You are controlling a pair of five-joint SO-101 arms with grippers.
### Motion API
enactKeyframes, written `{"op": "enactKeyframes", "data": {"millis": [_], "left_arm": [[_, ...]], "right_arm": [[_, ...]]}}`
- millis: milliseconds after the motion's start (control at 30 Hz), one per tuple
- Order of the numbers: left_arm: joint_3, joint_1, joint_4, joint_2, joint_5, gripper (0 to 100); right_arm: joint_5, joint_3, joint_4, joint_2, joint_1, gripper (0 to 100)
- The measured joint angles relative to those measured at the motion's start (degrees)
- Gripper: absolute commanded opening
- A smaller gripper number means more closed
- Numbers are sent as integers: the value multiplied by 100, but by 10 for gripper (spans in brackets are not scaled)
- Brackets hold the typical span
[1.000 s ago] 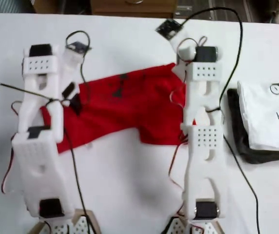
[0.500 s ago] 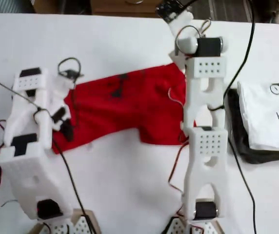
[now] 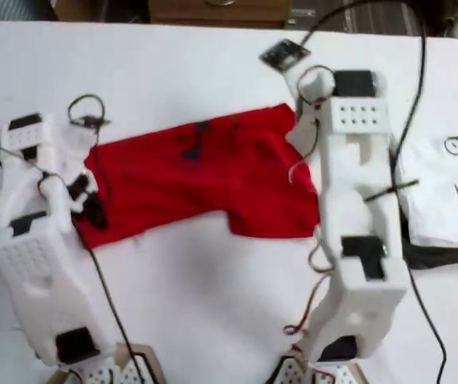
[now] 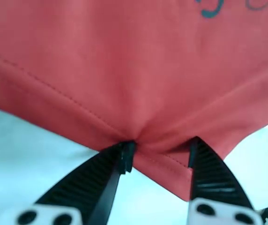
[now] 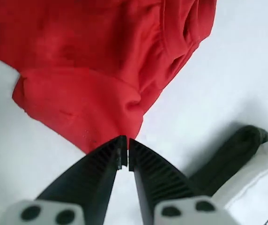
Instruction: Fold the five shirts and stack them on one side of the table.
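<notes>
While the white table [image 3: 213, 80] spread beneath both arms, the red shirt [image 3: 205, 172] lay folded in half lengthwise across its middle. A folded white shirt [image 3: 445, 188] sat on a dark shirt [image 3: 437, 256] at the right side. The left gripper [image 4: 160, 150] stood apart astride the red hem; the right gripper [image 5: 126, 152] was pressed together at a sleeve corner.
</notes>
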Motion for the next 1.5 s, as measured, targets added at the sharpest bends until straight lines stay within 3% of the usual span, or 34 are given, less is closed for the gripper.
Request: {"op": "enactKeyframes", "data": {"millis": [367, 700, 1067, 1267, 1367, 1500], "left_arm": [[-413, -202, 97, 97, -202, 242], [-554, -290, 193, 114, -220, 242], [-1670, -422, 782, 141, -220, 242], [-1837, -387, 826, 141, -149, 242], [-1864, -308, 765, 141, 308, 242], [-1864, -123, 563, 141, 1363, 242]], "right_arm": [[299, 4018, -2127, -1451, -9, 21], [738, 6198, -3112, -2338, -18, 21], [1398, 6549, -3130, -2453, -18, 21], [1415, 5987, -2857, -3437, -193, 21], [1389, 6084, -3226, -3719, -554, 21], [782, 6752, -4185, -3719, -1037, 21]]}}
